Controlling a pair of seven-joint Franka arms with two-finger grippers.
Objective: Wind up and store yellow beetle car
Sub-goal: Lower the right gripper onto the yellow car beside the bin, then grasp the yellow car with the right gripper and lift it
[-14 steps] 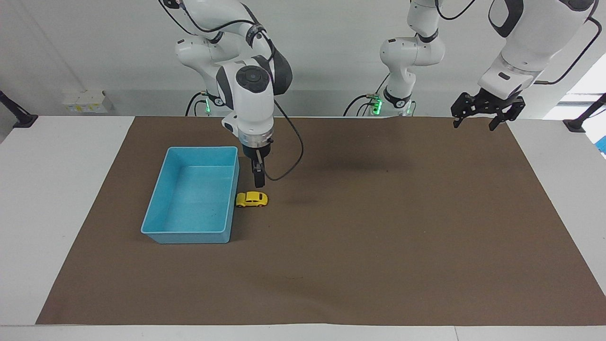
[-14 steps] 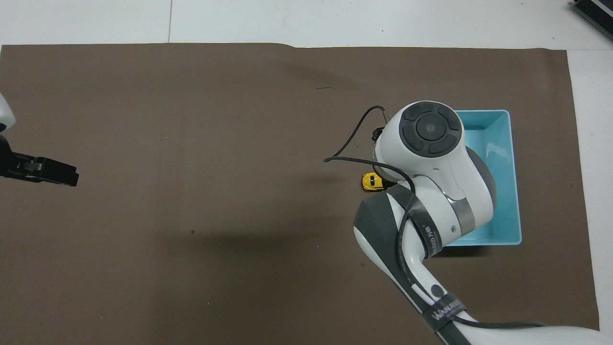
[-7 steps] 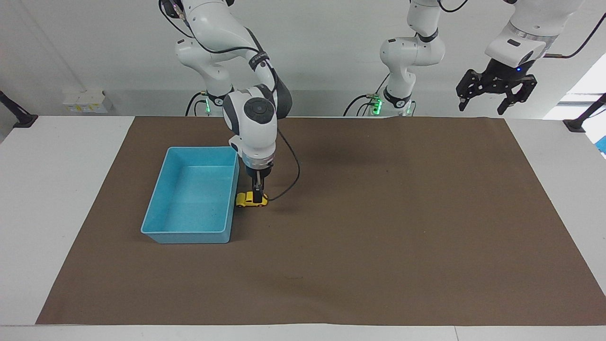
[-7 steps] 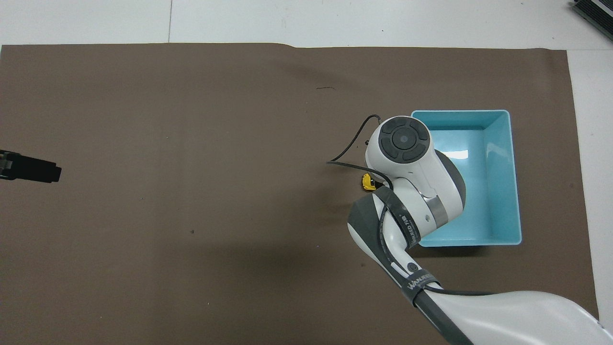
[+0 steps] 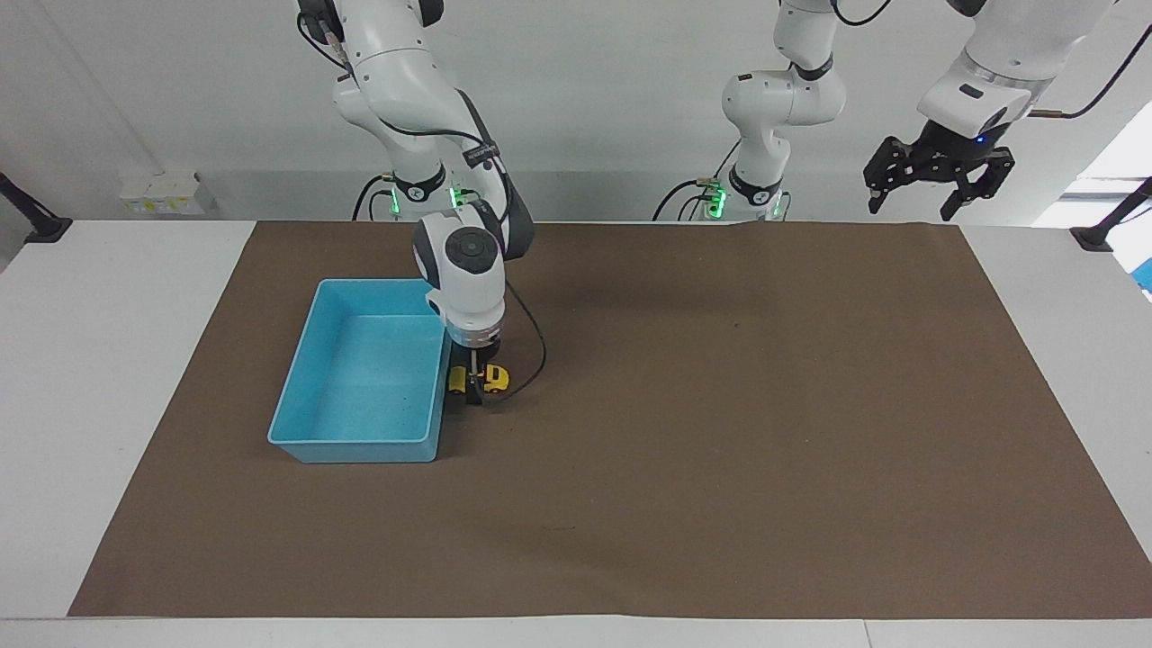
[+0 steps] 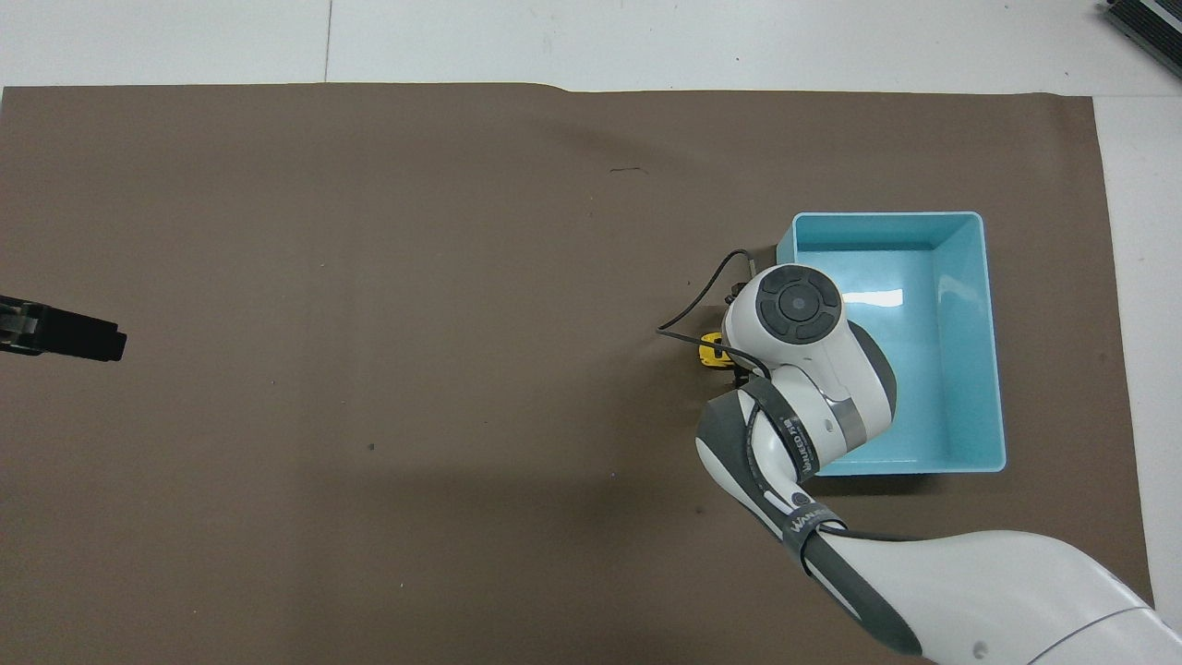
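Note:
The yellow beetle car (image 5: 496, 379) stands on the brown mat beside the long wall of the blue bin (image 5: 360, 447), toward the right arm's end of the table. My right gripper (image 5: 474, 385) has come straight down onto it, open, with a finger on either side of the car's middle. The car's two ends stick out past the fingers. In the overhead view the right wrist covers most of the car (image 6: 709, 352). My left gripper (image 5: 936, 184) waits open, high in the air over the left arm's side of the mat.
The blue bin (image 6: 994, 369) holds nothing. A black cable loops from the right wrist over the mat beside the car. The brown mat (image 5: 720, 468) covers most of the white table. The left gripper (image 6: 97, 338) shows as a dark bar at the overhead view's edge.
The right gripper has dropped from above the car down around it. The left arm lifted its gripper higher, then held there.

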